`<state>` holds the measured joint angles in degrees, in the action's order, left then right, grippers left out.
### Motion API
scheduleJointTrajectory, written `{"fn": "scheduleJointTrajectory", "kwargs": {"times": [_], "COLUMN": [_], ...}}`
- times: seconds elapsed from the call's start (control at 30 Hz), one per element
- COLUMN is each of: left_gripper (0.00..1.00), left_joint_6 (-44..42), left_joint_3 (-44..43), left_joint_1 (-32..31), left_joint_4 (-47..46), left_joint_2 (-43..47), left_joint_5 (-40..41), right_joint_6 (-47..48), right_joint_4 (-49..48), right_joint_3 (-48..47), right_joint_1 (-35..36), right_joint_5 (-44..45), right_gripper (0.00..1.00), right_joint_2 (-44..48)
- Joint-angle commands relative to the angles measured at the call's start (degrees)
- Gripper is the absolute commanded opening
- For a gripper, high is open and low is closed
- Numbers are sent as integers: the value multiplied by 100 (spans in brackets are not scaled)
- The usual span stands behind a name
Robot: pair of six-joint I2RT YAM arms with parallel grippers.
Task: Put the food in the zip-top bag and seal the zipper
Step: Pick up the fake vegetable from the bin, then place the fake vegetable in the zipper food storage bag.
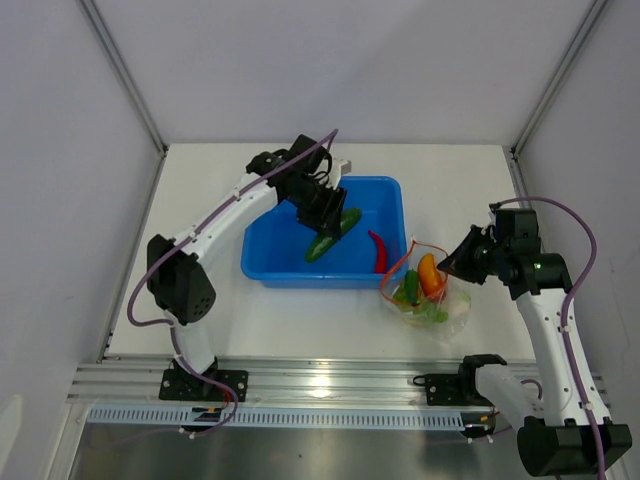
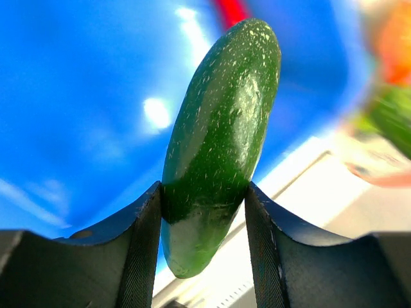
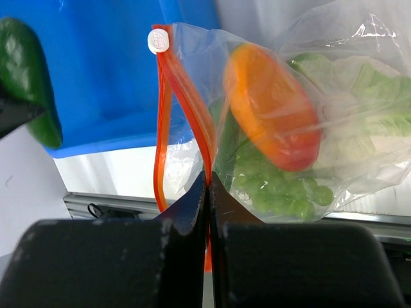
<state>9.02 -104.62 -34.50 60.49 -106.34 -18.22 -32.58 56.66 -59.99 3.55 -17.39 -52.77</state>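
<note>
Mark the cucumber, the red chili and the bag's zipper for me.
cucumber (image 2: 218, 147), left wrist view, middle of its body.
red chili (image 1: 379, 252), top external view, middle of its curved body.
zipper (image 3: 157, 40), right wrist view, the white slider at its upper end.

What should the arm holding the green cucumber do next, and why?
Probably carry the cucumber across to the mouth of the bag: the left gripper clamps it over the blue tub, and the right gripper pinches its orange-red strip.
</note>
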Motion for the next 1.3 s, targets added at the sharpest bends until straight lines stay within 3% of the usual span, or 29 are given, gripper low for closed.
{"fn": "scheduleJointTrajectory", "kwargs": {"times": [0.0,0.33,0.63,0.87,1.0,1.1,1.13,1.27], "left_gripper": [1,3,2,1,1,1,1,1], "left_joint_6": [292,30,337,733,1153,1681,1830,2848], "left_joint_3": [97,381,153,-664,-552,54,412,1294], "left_joint_1": [-197,-1506,-1893,-1902,-1902,-1902,-1902,-1902], "left_joint_4": [-96,-151,-327,-1398,-3036,-4313,-5283,-7478], "left_joint_2": [560,519,307,343,421,571,623,642], "left_joint_5": [-1489,-2290,-2458,-2485,-2826,-3029,-3108,-3258], "right_joint_6": [173,287,489,200,-20,-275,-354,-758], "right_joint_4": [-244,-288,-261,-208,-156,-138,-147,-138], "right_joint_3": [-13,171,312,497,427,400,391,277], "right_joint_1": [23,23,49,67,58,67,58,49], "right_joint_5": [33,51,-28,-440,-739,-985,-1064,-1425], "right_gripper": [0,0,0,0,0,0,0,0], "right_joint_2": [188,399,557,733,716,733,725,698]}}
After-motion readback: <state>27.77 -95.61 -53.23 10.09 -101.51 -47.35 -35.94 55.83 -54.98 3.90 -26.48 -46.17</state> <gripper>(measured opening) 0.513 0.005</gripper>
